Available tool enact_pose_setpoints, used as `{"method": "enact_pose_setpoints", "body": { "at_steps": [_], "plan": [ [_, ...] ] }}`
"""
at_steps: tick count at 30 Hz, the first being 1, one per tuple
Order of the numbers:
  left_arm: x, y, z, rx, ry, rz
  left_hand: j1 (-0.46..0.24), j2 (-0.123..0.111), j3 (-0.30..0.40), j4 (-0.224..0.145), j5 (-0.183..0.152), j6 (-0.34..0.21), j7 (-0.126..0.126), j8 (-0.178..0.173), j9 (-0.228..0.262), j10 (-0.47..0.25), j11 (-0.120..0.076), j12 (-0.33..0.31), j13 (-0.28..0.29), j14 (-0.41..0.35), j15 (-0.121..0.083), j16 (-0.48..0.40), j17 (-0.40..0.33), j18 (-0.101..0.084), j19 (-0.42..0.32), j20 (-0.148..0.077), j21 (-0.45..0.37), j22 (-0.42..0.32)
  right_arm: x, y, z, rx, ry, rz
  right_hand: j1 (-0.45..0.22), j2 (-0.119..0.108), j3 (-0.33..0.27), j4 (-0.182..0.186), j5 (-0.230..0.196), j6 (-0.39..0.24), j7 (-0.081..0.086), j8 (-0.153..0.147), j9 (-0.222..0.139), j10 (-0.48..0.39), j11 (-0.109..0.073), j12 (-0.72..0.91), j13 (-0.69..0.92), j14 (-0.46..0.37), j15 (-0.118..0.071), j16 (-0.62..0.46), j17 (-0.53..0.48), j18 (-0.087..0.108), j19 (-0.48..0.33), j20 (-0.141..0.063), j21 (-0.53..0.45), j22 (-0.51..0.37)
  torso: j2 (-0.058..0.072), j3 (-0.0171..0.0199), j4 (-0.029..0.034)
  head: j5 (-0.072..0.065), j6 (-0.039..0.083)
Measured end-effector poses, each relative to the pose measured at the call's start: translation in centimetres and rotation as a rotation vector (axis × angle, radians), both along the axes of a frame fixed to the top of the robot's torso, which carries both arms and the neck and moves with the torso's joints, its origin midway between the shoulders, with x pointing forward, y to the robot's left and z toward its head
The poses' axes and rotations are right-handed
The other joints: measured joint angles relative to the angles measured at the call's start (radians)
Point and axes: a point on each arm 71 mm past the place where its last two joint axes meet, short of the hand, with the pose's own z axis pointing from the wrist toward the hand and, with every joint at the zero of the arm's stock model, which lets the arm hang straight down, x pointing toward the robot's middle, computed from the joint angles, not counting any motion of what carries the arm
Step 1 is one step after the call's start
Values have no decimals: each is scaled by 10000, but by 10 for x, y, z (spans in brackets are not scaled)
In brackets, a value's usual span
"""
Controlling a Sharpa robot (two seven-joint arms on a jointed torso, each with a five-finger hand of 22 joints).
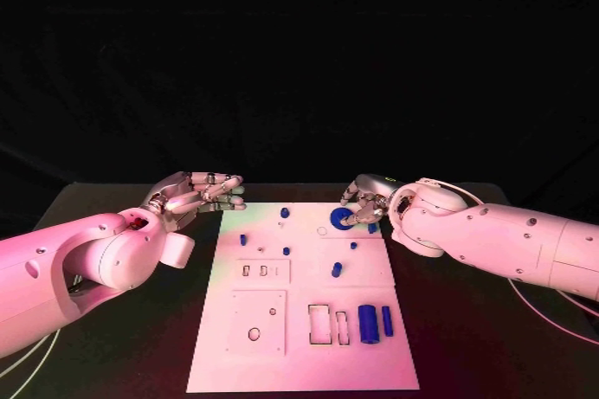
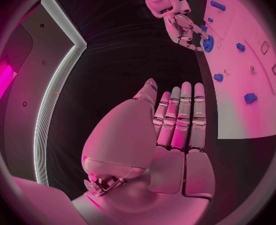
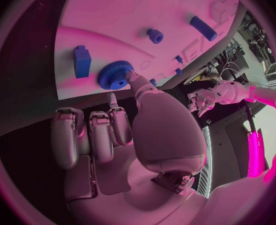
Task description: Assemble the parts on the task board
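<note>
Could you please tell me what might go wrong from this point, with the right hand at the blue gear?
The right hand touches the blue gear near the task board's far right edge; only a fingertip contact is visible, so the gear might slip or get pushed off the board. A blue block sits close beside it and could be knocked. The left hand hovers off the board, open.
</note>
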Motion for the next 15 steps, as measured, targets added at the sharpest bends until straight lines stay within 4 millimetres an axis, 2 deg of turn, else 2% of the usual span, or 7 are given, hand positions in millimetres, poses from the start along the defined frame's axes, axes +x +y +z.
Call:
{"method": "enact_pose_setpoints", "body": {
  "at_steps": [15],
  "plan": [
    [0, 0, 0, -4, 4, -8, 0, 0, 0, 0, 0, 0, 0, 0, 0, 0, 0, 0, 0, 0, 0, 0, -12, 0, 0, 0, 0, -10, 1, 3, -3, -270, 17, 119, 79, 79, -54, 53, 0, -1, 0, -2, 51, -70, 1, -50, -32, 0, 0, -1, -2, 1, -39, 39, -48, -2, 4, 7, 3, 21, -48]
  ]
}}
